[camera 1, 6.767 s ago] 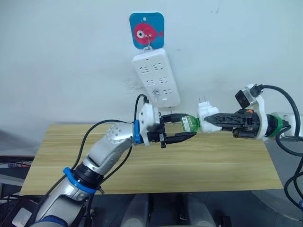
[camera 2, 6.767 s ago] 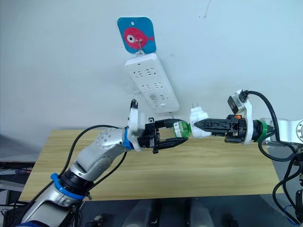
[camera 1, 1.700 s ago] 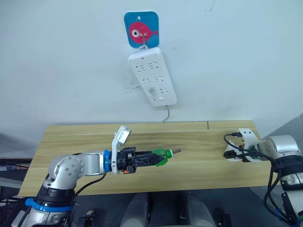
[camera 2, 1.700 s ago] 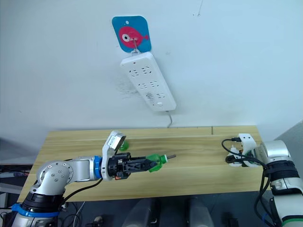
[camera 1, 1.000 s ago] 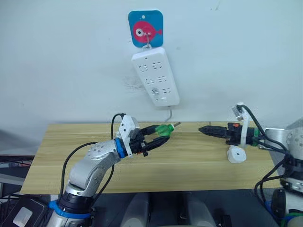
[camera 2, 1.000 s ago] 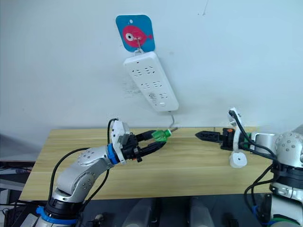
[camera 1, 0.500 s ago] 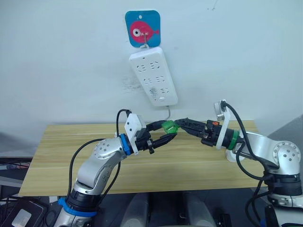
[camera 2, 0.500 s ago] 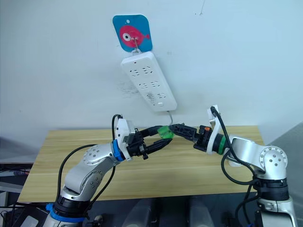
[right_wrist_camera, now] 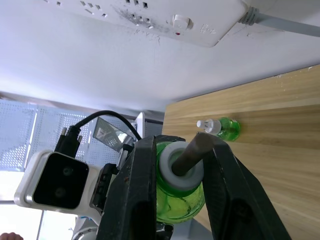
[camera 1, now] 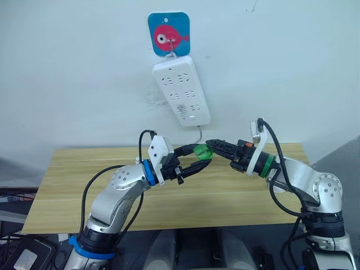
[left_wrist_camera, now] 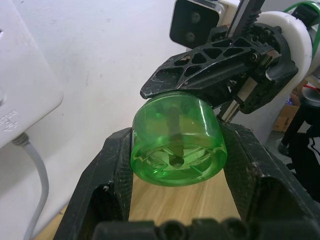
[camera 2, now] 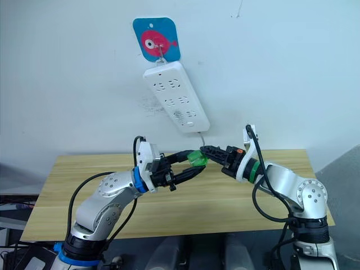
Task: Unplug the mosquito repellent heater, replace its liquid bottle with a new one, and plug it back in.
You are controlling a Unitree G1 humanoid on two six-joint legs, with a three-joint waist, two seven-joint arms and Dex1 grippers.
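Observation:
My left gripper [camera 1: 202,156] is shut on the base of the liquid bottle [camera 1: 201,152], a translucent green bottle held above the table with its wick end toward my right arm. In the left wrist view the bottle [left_wrist_camera: 175,145] sits between both black fingers [left_wrist_camera: 112,170]. My right gripper [camera 1: 211,144] has come across from the right, and its fingers [right_wrist_camera: 142,185] are shut on the bottle's white neck [right_wrist_camera: 182,167] around the wick. The new one [right_wrist_camera: 222,128], green with a white cap, lies on the table behind. The heater is hidden.
A long white power strip [camera 1: 181,93] hangs aslant on the wall from a blue fish hook plate [camera 1: 169,34], its cable [camera 1: 198,134] dropping behind the grippers. The wooden table [camera 1: 225,191] spreads below both arms, with its front edge near me.
My right gripper has pushed a little further left onto the bottle's neck. The left gripper and bottle have stayed nearly in place. A second ago the right gripper was already at the bottle's neck.

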